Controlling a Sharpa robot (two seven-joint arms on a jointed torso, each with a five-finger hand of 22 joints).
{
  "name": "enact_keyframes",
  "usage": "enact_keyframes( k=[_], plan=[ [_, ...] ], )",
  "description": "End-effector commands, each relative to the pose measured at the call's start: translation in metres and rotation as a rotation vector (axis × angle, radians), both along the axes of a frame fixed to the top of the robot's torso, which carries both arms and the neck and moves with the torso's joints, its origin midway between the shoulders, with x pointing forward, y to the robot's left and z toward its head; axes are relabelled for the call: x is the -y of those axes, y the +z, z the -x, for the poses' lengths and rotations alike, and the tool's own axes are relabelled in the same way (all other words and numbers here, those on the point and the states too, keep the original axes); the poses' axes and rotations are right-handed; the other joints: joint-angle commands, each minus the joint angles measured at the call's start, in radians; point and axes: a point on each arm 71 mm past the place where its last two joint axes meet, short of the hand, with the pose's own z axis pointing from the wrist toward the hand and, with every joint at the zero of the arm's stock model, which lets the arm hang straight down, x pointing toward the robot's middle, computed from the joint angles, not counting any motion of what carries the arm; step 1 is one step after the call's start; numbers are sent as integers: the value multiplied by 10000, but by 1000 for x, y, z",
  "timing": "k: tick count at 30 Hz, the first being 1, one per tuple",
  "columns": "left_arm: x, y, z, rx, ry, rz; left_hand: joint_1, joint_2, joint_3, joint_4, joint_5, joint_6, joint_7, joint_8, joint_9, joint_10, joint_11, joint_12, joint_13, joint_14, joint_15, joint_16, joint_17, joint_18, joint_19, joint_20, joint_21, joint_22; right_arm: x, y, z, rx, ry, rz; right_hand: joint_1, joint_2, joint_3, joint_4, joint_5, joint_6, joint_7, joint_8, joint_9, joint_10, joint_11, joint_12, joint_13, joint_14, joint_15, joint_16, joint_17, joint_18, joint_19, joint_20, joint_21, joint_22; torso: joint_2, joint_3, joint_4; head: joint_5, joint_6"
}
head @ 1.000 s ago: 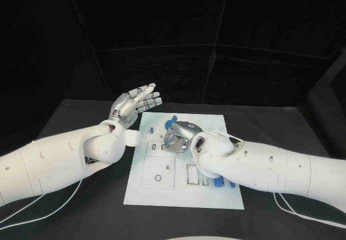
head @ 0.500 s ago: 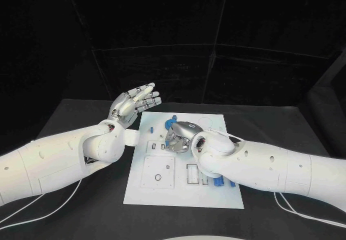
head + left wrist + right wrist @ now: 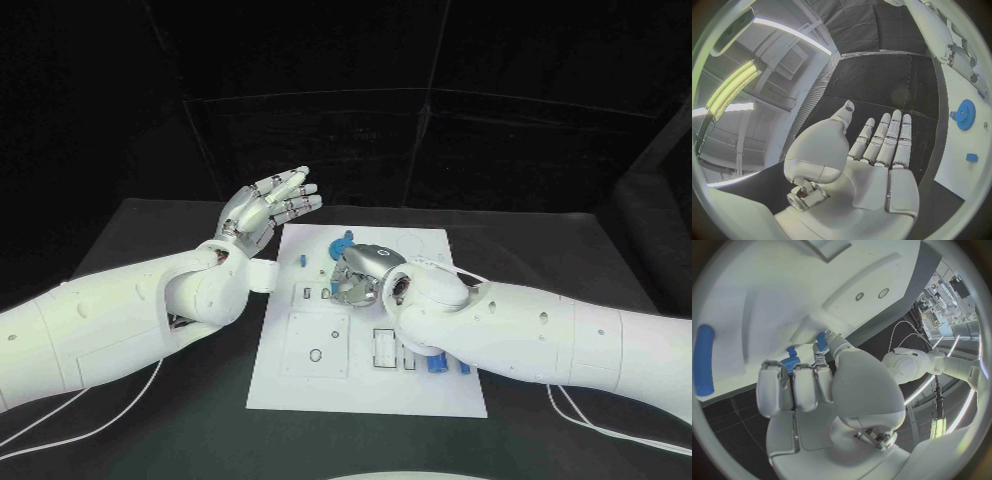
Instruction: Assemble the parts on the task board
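The white task board lies in the middle of the black table. My right hand hangs low over the board's middle with its fingers curled in. In the right wrist view the fingertips close on a small ribbed blue part. Just beyond that hand a blue gear sits on the board, also seen as the blue gear from the left wrist. My left hand is raised off the board's far left corner, fingers straight and apart, holding nothing.
Several blue parts stand in a row on the board under my right forearm. A small blue piece sits near the board's left edge. A long blue piece lies on the board beside the right hand.
My right hand has shifted slightly and the blue gear beyond it shows more plainly. The left hand stays raised in the same place.
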Motion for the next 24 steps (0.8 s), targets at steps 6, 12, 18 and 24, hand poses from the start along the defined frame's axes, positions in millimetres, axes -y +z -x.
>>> enact_keyframes(
  k=[6,12,18,24],
  plan=[
    [1,2,0,108,-105,87,-47,64,-3,-45,16,-31,1211,21,1,36,15,28,3,43,11,-11,-12,118,-55,12,-70,-18,-1,-7,3,-369,31,440,-263,-153,-31,61,402,-88,-36,-184,-87,10,113,-125,1118,362,60,-83,-99,-60,-70,39,-80,-13,6,3,4,-3,-9],
    [1,2,0,100,-112,87,-47,64,-3,-45,16,-31,1211,21,1,36,15,28,3,43,11,-11,-12,118,-55,12,-70,-18,-1,-7,3,-334,-8,389,-502,-351,-160,135,392,-323,61,-356,-149,-10,198,-168,1087,354,128,-118,-156,-50,-101,93,-110,-71,4,-4,2,2,5],
    [1,2,0,93,-120,87,-46,67,0,-49,17,-36,1211,20,0,26,17,25,2,36,14,-18,-15,116,-48,12,-73,-21,0,-6,2,-264,-116,208,-655,-469,-289,190,361,-541,131,-494,-192,-29,263,-204,1061,347,183,-143,-197,-30,-152,146,-154,-164,3,2,7,-2,3],
    [1,2,0,86,-130,88,-46,67,0,-49,17,-36,1211,20,0,26,17,25,2,36,14,-18,-15,116,-48,12,-73,-21,0,-5,1,-222,-183,93,-714,-515,-367,212,281,-635,153,-548,-203,-61,289,-258,1021,338,206,-171,-251,-16,-188,173,-183,-229,3,1,10,4,-18]
  ],
)
